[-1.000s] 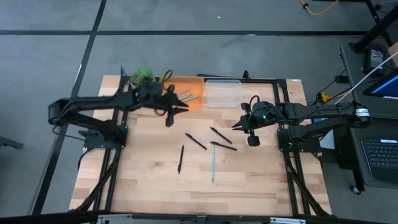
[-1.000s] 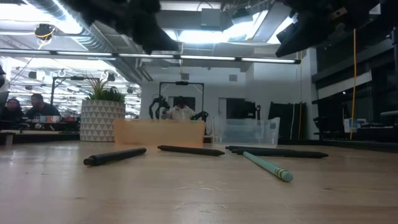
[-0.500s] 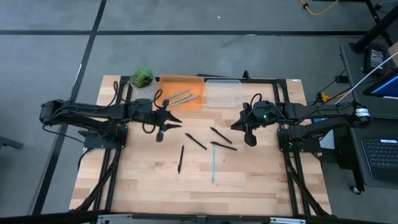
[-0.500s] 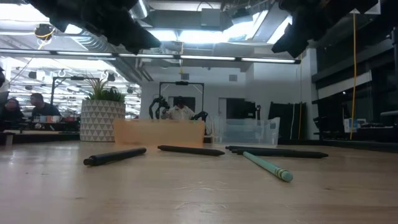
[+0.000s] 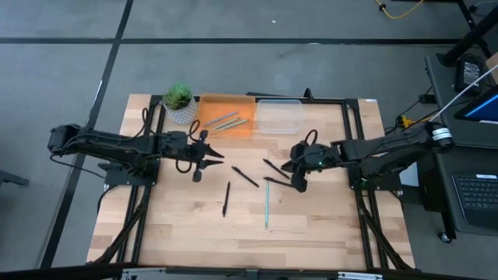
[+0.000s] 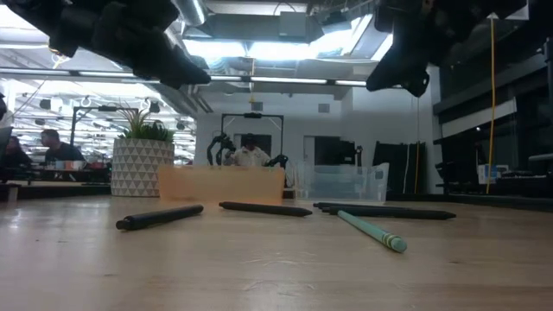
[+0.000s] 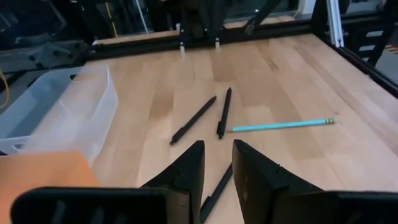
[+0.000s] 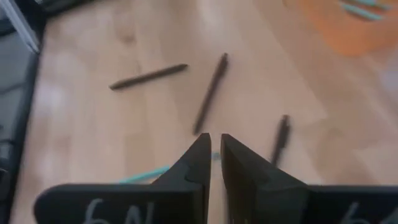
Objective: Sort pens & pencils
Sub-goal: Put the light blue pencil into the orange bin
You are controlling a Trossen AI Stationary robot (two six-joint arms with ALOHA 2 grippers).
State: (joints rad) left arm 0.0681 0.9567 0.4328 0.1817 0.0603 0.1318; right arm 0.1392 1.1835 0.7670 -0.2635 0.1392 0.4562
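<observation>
Several black pens lie flat on the wooden table: one [image 5: 226, 198] near the middle, one [image 5: 244, 176] and two more [image 5: 275, 168] [image 5: 280, 183] further right. A light blue pencil [image 5: 266, 204] lies beside them. My left gripper [image 5: 208, 157] hovers narrowly open and empty to the left of the pens; its wrist view shows a pen [image 7: 214, 193] below its fingers. My right gripper [image 5: 291, 168] hovers shut and empty just right of the pens. Three pencils [image 5: 226, 120] lie in the orange tray [image 5: 210, 105].
A clear tray [image 5: 278, 117] stands beside the orange tray at the table's far edge. A potted plant [image 5: 179, 99] stands at the far left. Bare wood [image 5: 233, 233] lies toward the near edge.
My left gripper has drawn back from the orange tray toward the table's near edge and left. My right gripper has gone toward the table's left and down, closer to the black pens. The pens and the pencil on the table have stayed put.
</observation>
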